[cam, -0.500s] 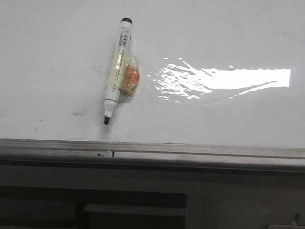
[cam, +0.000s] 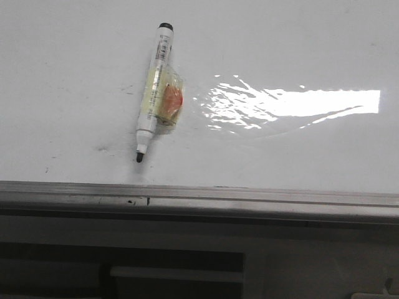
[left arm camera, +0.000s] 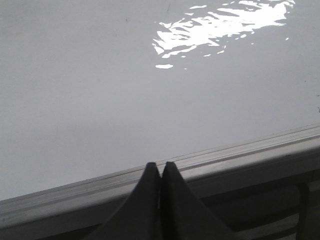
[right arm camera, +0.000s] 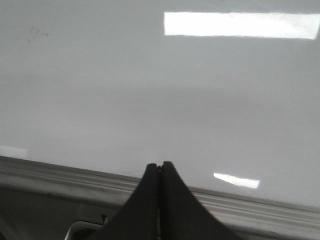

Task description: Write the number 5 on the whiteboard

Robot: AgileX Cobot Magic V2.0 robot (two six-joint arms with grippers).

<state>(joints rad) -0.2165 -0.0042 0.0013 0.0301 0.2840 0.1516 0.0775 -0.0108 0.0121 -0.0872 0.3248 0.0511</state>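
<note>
Marker [cam: 153,93], light, stiff and probably slick, lies capless on the whiteboard [cam: 299,43] well beyond both pressed-together grippers, left gripper [left arm camera: 160,167] and right gripper [right arm camera: 159,166], best pinched at its taped mid-barrel; no number 5 is drawn.

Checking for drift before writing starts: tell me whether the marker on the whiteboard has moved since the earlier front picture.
No. The marker lies as before, its tip equally far above the grey edge rail of the whiteboard.
</note>
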